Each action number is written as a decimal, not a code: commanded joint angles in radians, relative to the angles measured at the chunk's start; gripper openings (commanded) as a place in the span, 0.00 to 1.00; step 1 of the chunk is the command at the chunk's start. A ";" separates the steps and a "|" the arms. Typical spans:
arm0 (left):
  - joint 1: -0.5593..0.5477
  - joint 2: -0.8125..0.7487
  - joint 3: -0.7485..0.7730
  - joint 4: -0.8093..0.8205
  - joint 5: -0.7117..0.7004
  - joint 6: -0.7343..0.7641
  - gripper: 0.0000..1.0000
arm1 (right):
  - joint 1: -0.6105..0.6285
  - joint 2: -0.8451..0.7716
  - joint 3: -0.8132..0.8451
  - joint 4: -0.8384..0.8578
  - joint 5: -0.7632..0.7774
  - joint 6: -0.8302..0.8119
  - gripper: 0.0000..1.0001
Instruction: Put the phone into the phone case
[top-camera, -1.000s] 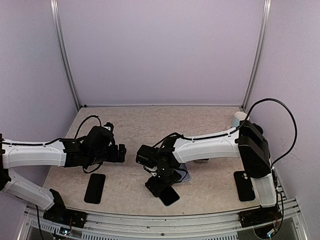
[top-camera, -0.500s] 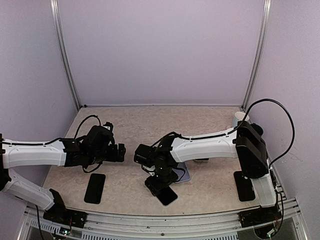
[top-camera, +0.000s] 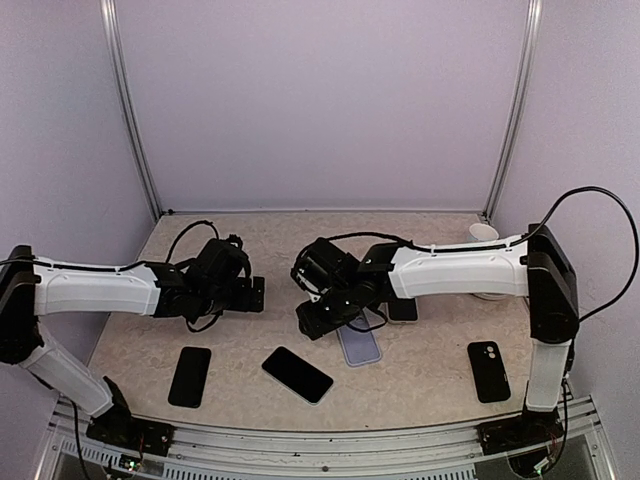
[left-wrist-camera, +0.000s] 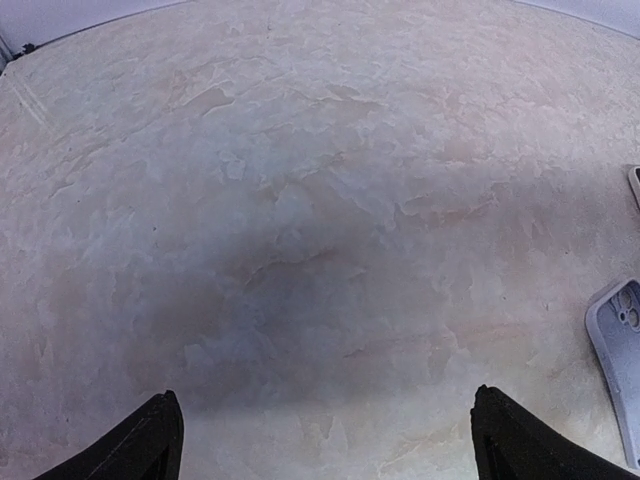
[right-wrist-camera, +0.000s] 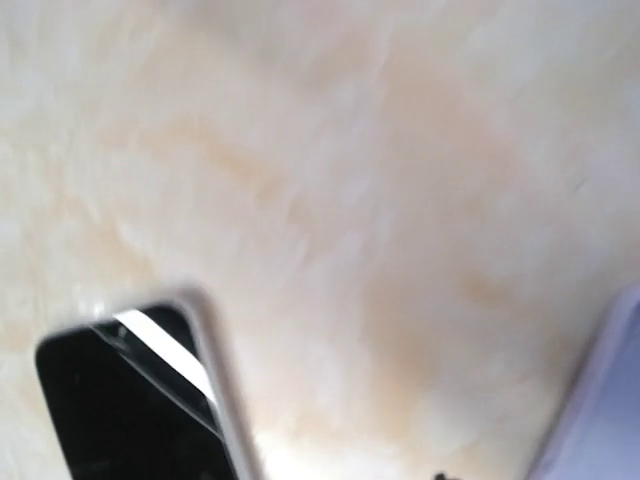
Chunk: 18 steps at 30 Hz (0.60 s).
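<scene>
Phone (top-camera: 297, 374) lies flat — near the lavender case (top-camera: 358, 343), apart

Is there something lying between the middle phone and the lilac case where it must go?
Nothing visible. The phone lies flat, to the left of the lilac case and nearer the front edge, and only bare table separates them.

Top cam high, near side, looks down on table (top-camera: 270, 250); wrist cams close, downward; top/L-wrist share case (top-camera: 358, 343) (left-wrist-camera: 618, 350).
</scene>
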 joint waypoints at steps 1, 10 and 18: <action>0.010 0.044 0.035 -0.006 0.008 0.012 0.99 | -0.024 -0.016 -0.021 0.059 -0.013 -0.010 0.52; 0.015 -0.025 -0.104 -0.017 0.055 -0.074 0.99 | 0.087 0.186 0.242 -0.270 -0.085 -0.130 0.96; 0.026 -0.142 -0.154 -0.004 0.042 -0.073 0.99 | 0.093 0.380 0.540 -0.582 -0.125 -0.153 0.99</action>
